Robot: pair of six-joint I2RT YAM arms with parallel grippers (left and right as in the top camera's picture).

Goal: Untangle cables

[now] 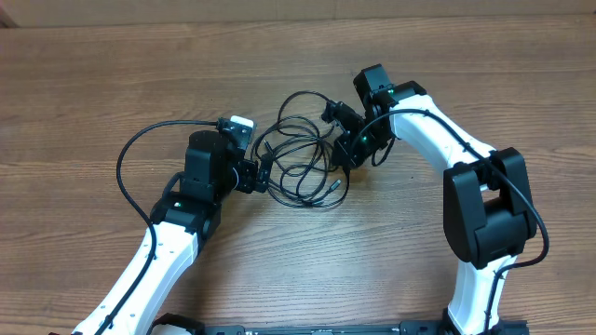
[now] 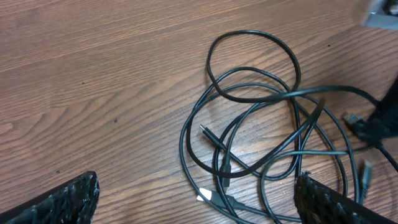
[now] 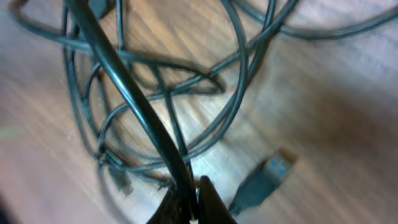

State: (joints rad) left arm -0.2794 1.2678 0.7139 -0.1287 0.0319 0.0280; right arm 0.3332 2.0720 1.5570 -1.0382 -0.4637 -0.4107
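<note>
The right tool pinches one strand of the cables; the left tool gapes empty; a slow lift seems wisest.

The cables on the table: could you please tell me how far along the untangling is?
Done: nothing, the cables lie in one overlapping clump. In hand: the right gripper is shut on one strand at the clump's right edge; the left gripper is open beside the clump, empty. Left: separating every cable.

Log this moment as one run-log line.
task: untangle cables | left gripper: open, at clump's edge, holding nothing | right gripper: shut on one strand | cables: tangled clump on table
</note>
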